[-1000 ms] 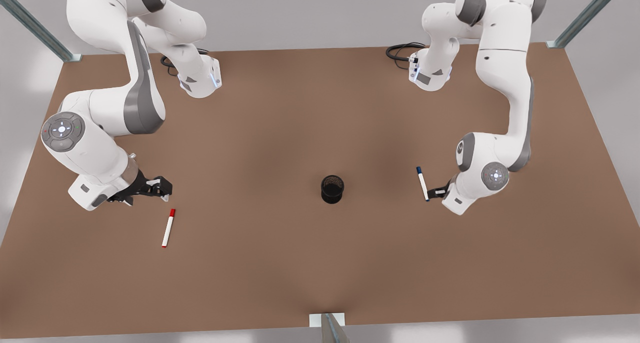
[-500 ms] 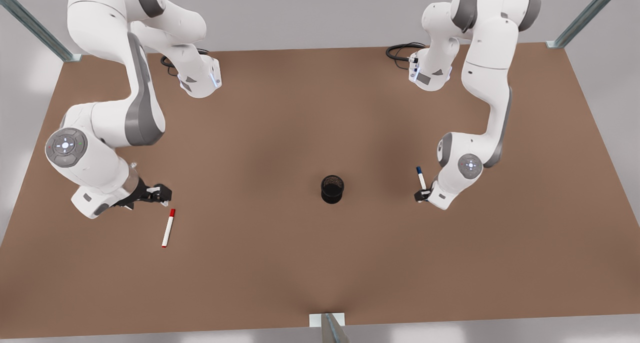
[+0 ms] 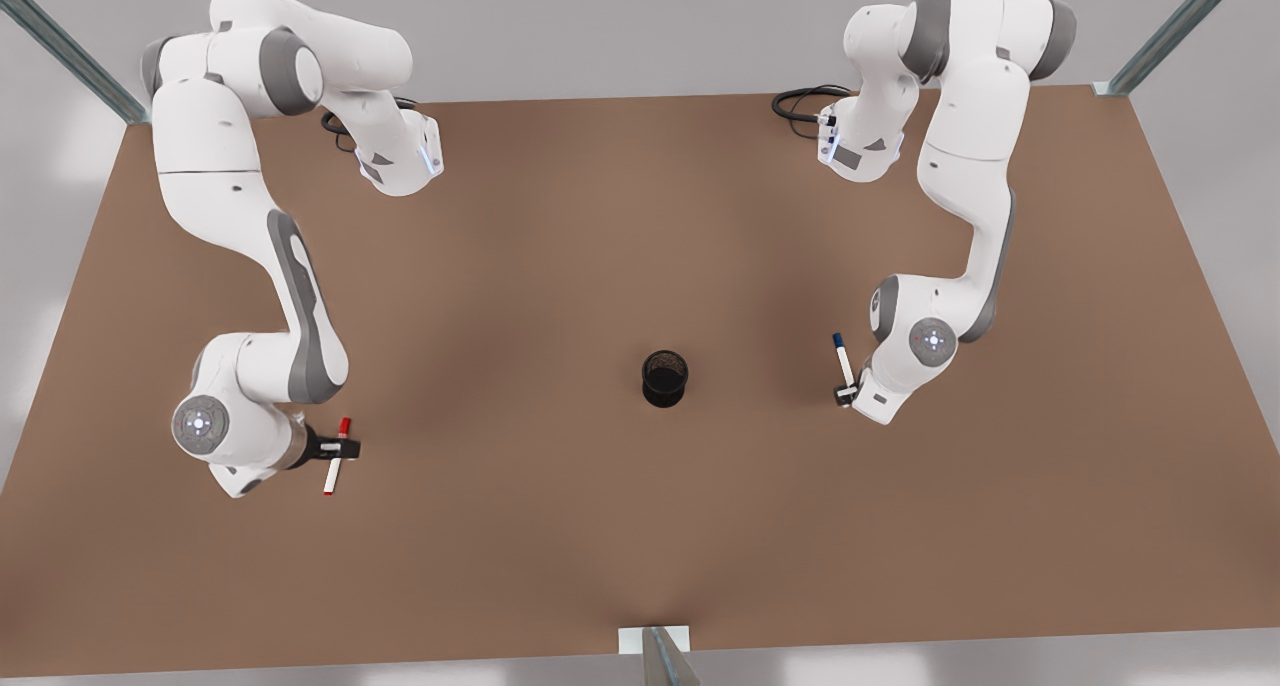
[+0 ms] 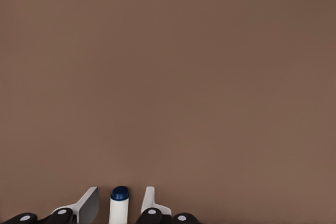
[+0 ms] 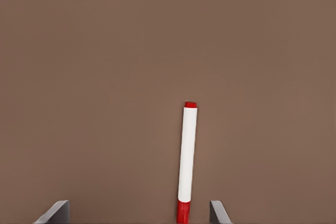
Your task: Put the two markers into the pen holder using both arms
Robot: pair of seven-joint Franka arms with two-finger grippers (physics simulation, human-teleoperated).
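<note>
The red-capped marker (image 3: 330, 476) lies flat on the brown table at the front view's left. My right gripper (image 3: 343, 450) hangs over its middle, open, and the marker (image 5: 188, 156) lies between the wide-spread fingers (image 5: 58, 211), nearer one of them. The blue-capped marker (image 3: 841, 354) lies at the front view's right. My left gripper (image 3: 846, 394) is down at its white end, open, with a finger (image 4: 90, 203) on each side of the marker (image 4: 119, 205) and a small gap to each. The black mesh pen holder (image 3: 665, 378) stands upright between the two arms.
The brown table (image 3: 600, 226) is ringed by grey metal posts at the corners (image 3: 60, 46) and a bracket at the near edge (image 3: 655, 646). Black cables (image 3: 800, 101) lie by the arm bases at the back.
My right gripper has swung down and toward the front edge, from beside the red marker to over it. My left gripper has slid onto the blue marker's white end and lowered.
</note>
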